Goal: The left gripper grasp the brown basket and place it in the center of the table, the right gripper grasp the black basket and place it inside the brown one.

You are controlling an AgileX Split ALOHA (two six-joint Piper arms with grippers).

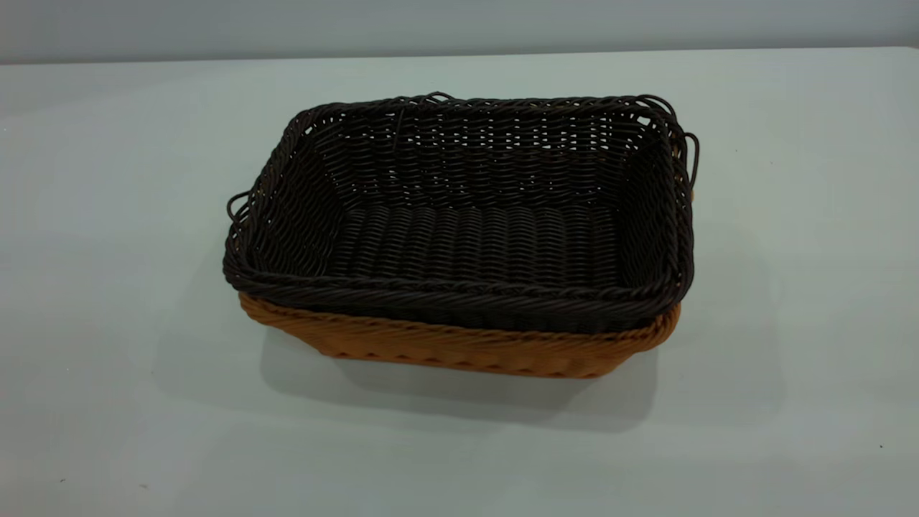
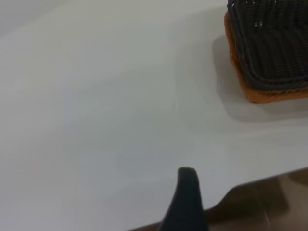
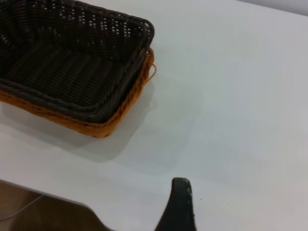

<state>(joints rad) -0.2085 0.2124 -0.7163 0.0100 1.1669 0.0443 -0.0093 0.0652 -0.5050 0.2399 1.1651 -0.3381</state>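
The black basket [image 1: 459, 215] sits nested inside the brown basket [image 1: 459, 348] at the middle of the table [image 1: 108, 287]. Only the brown basket's rim and lower wall show beneath it. Neither gripper shows in the exterior view. In the left wrist view only one black finger [image 2: 185, 202] shows, over bare table near its edge, far from the black basket [image 2: 274, 43] and the brown basket [image 2: 269, 94]. In the right wrist view only one finger [image 3: 179, 207] shows, likewise apart from the black basket [image 3: 62, 62] and the brown basket [image 3: 91, 126]. Both grippers hold nothing.
The table's edge and the brown floor [image 2: 260, 207] lie close to the left gripper. The edge and the floor [image 3: 38, 211] also show near the right gripper. Bare tabletop surrounds the baskets on all sides.
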